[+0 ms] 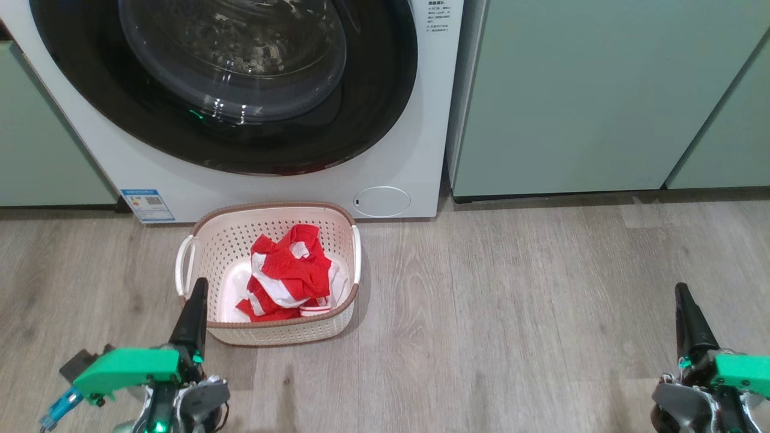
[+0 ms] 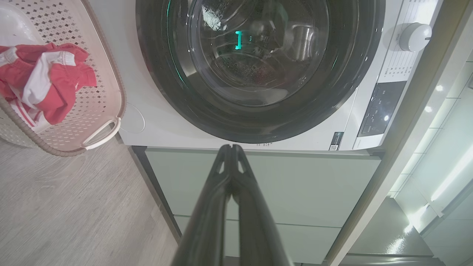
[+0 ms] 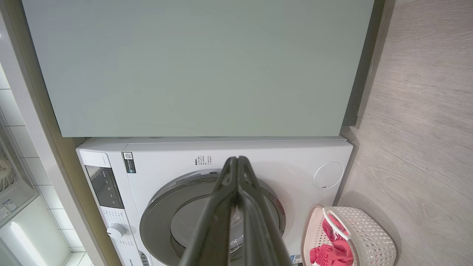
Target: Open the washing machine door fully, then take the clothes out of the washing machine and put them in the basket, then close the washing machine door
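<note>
I see door shut on washer, clothes in basket before washer; left gripper, right gripper pressed together, empty. Task looks done.

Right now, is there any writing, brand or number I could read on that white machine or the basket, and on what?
Nothing reads clearly enough to quote.
Blue label, low on the front of the washing machine: too small.
Small print beside the washing machine door: blurred.
Black code sticker near the control panel: too small.
Program list by the dial: blurred.
Basket: no writing visible.
</note>
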Tool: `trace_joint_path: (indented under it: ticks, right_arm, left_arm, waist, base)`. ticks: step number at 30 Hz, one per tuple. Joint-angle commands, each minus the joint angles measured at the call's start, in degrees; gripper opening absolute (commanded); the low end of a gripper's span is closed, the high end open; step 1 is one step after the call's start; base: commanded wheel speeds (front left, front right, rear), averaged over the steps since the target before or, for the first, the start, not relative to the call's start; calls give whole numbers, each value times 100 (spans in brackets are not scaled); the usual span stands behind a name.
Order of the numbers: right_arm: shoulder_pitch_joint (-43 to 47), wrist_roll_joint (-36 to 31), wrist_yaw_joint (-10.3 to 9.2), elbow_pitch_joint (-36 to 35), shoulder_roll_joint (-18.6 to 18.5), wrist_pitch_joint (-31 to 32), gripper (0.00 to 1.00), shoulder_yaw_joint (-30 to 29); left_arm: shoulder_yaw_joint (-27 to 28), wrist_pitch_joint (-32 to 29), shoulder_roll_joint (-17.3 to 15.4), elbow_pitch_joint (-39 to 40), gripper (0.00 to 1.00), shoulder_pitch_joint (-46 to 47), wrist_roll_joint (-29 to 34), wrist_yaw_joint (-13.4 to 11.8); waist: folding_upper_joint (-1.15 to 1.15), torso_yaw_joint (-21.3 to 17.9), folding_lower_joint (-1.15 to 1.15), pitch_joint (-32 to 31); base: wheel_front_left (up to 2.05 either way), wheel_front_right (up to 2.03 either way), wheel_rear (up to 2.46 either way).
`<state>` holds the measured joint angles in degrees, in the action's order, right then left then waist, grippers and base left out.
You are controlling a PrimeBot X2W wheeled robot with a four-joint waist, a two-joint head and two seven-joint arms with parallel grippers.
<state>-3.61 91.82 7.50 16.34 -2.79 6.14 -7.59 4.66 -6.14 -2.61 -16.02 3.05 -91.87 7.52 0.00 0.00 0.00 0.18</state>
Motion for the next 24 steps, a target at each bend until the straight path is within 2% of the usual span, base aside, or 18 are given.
trace_joint_path:
  ticks: [1, 24]
  right_arm:
    - [-257, 33, -1, -232, -9, 36, 0, 105]
    - [-257, 34, -1, -232, -9, 36, 0, 106]
  left_arm:
    - [187, -36, -27, 199, 0, 314, -28, -3]
    - [187, -36, -27, 199, 0, 314, -28, -3]
  waist:
    - [0, 0, 0, -1]
    - [0, 0, 0, -1]
  base:
    - [0, 0, 0]
    - [0, 0, 0]
